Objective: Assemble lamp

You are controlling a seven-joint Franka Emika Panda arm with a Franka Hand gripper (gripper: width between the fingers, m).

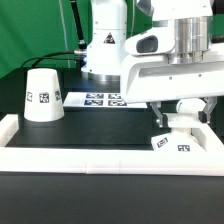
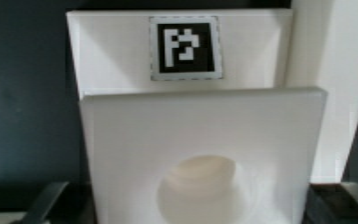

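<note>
- The exterior view gives you the layout. The shade (image 1: 42, 95) stands upright on the black table (image 1: 100, 128) at that view's left, well apart from the other parts.
- The marker board (image 1: 104, 99) lies flat behind the shade, near the arm's foot. You see the shade and this board in the exterior view only.
- The gripper (image 1: 182, 118) hangs low at the exterior view's right, over the base (image 1: 172, 143). The base sits just behind the front rail (image 1: 90, 155).
- A round white lump, the bulb (image 1: 180, 124), sits between the gripper and the base. From this view you can't tell whether the fingers touch it.
- The wrist view settles that. The dark fingers (image 2: 48, 202) sit out at the frame's edges, spread wide, with something clamped. A flat white part lies between them, gripped by both.
- Only the wrist view gives you the close-up: flat white faces of the base and one tag (image 2: 185, 48), sharp enough to see its pattern.
</note>
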